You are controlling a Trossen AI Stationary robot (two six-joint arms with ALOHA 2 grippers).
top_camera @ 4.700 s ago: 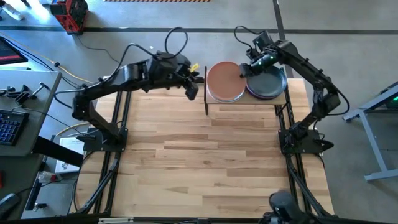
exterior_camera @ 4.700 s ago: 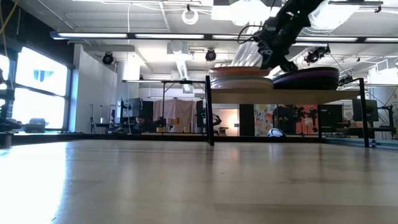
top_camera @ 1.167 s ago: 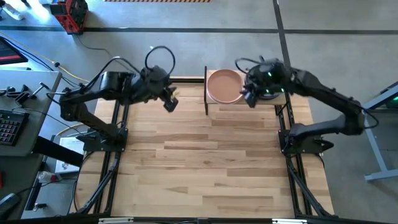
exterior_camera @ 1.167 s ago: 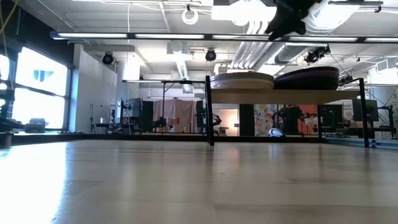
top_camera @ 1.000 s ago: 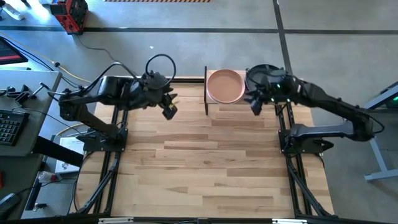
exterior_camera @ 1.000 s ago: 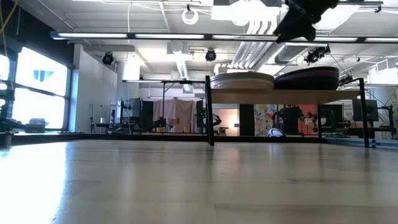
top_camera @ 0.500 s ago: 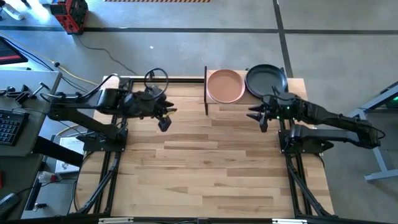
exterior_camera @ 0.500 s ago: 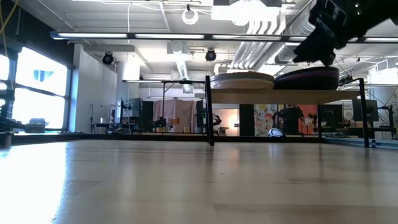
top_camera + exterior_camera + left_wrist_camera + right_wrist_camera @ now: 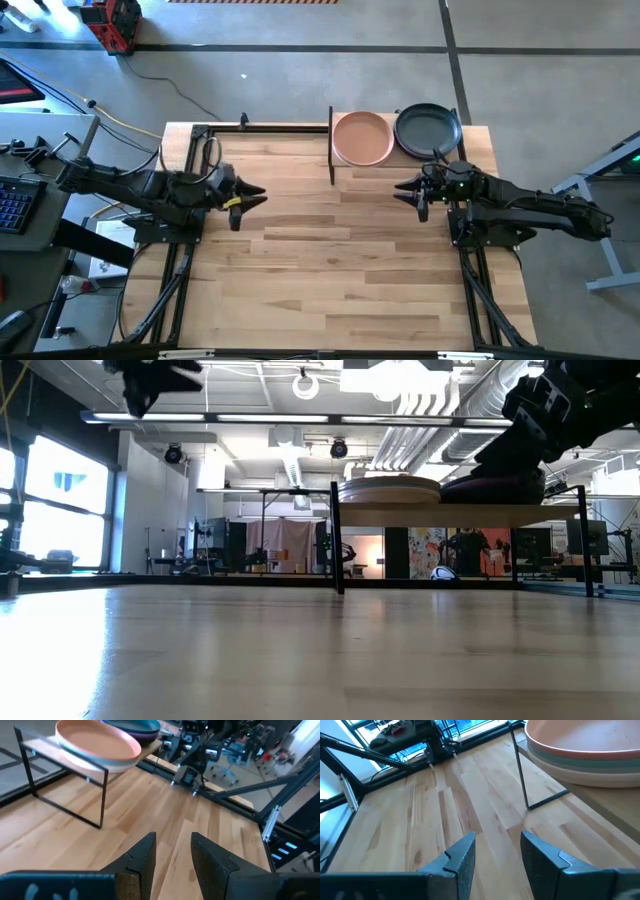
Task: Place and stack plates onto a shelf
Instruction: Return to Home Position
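The shelf (image 9: 460, 513) stands at the table's far edge, right of centre. Two stacks of plates rest on it: one topped by a peach plate (image 9: 362, 138), the other by a dark green plate (image 9: 428, 128) over a purple one (image 9: 495, 482). My left gripper (image 9: 258, 193) hovers open over the table's left part, pointing toward the right. My right gripper (image 9: 400, 188) hovers open near the shelf's front right post, pointing toward the left. Both wrist views show bare tabletop between the fingers. Neither gripper holds anything.
The shelf's thin black posts (image 9: 102, 795) stand at its sides. The wooden tabletop (image 9: 340, 260) stretches bare from the shelf to the near edge. Black arm frames run along both side edges of the table.
Both grippers have drawn back from the shelf toward the table's near edge and have come lower. The left one has gone toward the left edge; the right arm has folded back toward the right edge, uncovering the dark green plate. The peach plate has come down onto its stack; the other plates have not moved.
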